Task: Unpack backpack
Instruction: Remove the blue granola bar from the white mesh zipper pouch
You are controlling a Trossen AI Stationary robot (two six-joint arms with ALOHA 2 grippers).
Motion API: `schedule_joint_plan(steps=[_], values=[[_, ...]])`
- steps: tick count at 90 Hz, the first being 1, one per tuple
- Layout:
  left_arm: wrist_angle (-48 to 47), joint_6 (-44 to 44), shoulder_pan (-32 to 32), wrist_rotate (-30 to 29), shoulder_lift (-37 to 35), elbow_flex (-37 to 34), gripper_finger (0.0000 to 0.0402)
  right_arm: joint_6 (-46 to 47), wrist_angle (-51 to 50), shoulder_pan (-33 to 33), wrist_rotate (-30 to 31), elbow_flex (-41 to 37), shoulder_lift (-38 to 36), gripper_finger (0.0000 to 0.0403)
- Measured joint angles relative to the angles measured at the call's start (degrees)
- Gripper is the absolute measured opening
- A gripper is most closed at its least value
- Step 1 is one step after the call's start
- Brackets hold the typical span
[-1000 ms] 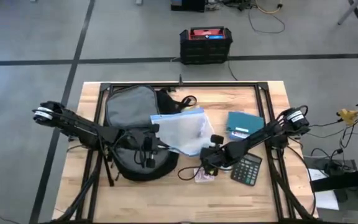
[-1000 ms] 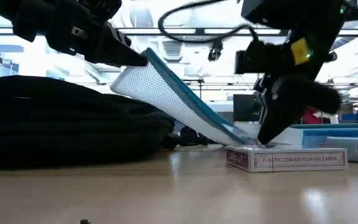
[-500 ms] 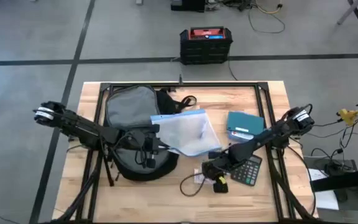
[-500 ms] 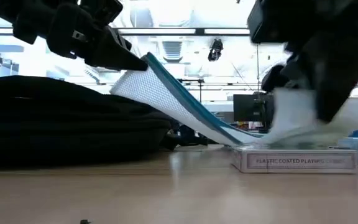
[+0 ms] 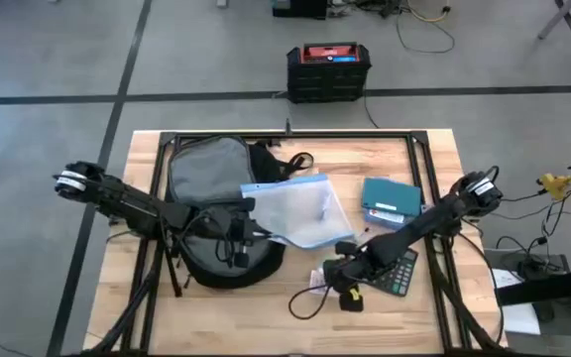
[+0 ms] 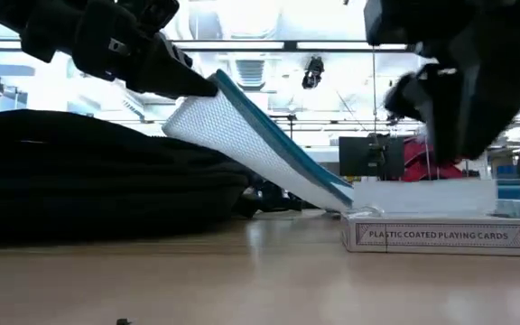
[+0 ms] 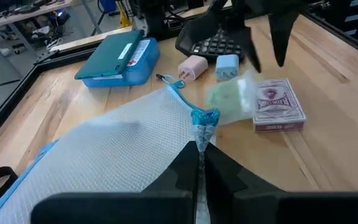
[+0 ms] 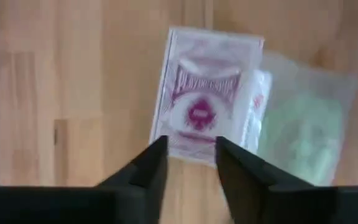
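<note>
The black backpack, its grey lining up, lies at the table's left. A white mesh pouch with blue trim slants from the backpack down to the table, and my left gripper is shut on its raised end. My right gripper hangs open above a pack of playing cards near the front edge. A clear packet with green contents lies partly on the pack. The right fingers touch nothing. My left gripper pinches the mesh pouch's blue-trimmed edge between its two shut fingers, coming level from the table's left. That end is held up above the backpack. The pouch slopes down from there, and its far end rests on the table beside the cards.
A teal box and a calculator lie on the right. Two small plugs, one pink and one blue, sit beside the calculator. A black cable loops near the front edge. A black crate with a red top stands beyond the table.
My right gripper has moved toward the table's near edge, over the playing cards. The clear packet it brought along now lies on the pack, below the fingers. My left gripper and the pouch have kept still.
</note>
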Motion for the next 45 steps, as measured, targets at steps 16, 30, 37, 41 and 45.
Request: schedule_joint_plan(steps=[16,30,37,41,45], values=[[0.13,0.00,-0.04,0.04,0.00,0.00,0.0000,-2.58,-3.38,-1.86,7.78,-2.33,0.00,0.0197],[0.13,0.02,-0.07,0.46,0.00,0.02,0.0000,-2.55,-2.90,-5.35,8.64,-5.78,0.02,0.0166],[0.13,0.20,-0.07,1.15,-0.09,0.02,0.0000,-2.99,-2.77,-6.95,10.36,-6.54,0.02,0.0134],[0.15,0.23,-0.07,1.81,-0.17,0.02,0.0000,-3.36,-2.50,-7.91,10.68,-6.81,0.02,0.0113],[0.15,0.53,-0.07,1.88,-0.33,0.02,0.0000,-3.59,-2.31,-8.83,10.78,-7.09,0.02,0.0090]])
